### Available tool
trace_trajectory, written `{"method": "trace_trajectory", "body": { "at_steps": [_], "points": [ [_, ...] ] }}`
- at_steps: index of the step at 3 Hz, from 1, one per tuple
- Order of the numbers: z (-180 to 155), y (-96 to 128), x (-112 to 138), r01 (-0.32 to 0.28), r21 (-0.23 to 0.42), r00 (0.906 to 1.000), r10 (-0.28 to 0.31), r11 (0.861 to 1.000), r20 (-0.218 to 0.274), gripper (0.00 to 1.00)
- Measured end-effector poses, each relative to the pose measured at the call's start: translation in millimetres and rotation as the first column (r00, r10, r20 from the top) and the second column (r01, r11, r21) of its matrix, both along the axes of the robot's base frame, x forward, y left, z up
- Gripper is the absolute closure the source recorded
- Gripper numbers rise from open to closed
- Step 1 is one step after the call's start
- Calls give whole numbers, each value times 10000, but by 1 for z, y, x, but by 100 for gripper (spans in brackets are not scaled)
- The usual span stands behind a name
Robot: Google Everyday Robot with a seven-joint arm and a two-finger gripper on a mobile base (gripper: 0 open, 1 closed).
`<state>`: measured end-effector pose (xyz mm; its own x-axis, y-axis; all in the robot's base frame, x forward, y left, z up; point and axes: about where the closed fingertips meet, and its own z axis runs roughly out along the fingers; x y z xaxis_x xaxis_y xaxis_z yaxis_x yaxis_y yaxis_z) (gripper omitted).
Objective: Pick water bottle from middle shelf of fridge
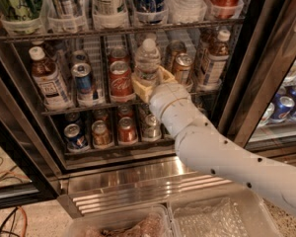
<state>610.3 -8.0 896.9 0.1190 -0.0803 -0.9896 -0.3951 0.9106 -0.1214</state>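
Observation:
The water bottle (148, 58), clear and ribbed with a white cap, stands in a centre lane of the middle shelf (89, 105) of the fridge (256, 83). My gripper (152, 83), with pale yellow fingers on a white arm, reaches in from the lower right. Its fingers (140, 87) sit on either side of the bottle's lower half and are closed on it. The bottle's base is hidden behind the gripper.
A red can (120, 78) and a blue can (83, 80) stand left of the bottle, and brown-liquid bottles (47, 78) (214, 58) at the shelf's ends. Small cans (101, 132) fill the lower rack. The steel base strip (128, 181) and clear bins (217, 216) lie below.

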Motion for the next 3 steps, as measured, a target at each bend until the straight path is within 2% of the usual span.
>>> {"method": "trace_trajectory", "body": {
  "at_steps": [1, 3],
  "points": [
    [-9, 14, -20, -560, 45, 9983, 560, 9984, -133, 100],
    [-13, 15, -22, -602, 36, 9981, 602, 9982, -121, 100]
  ]
}}
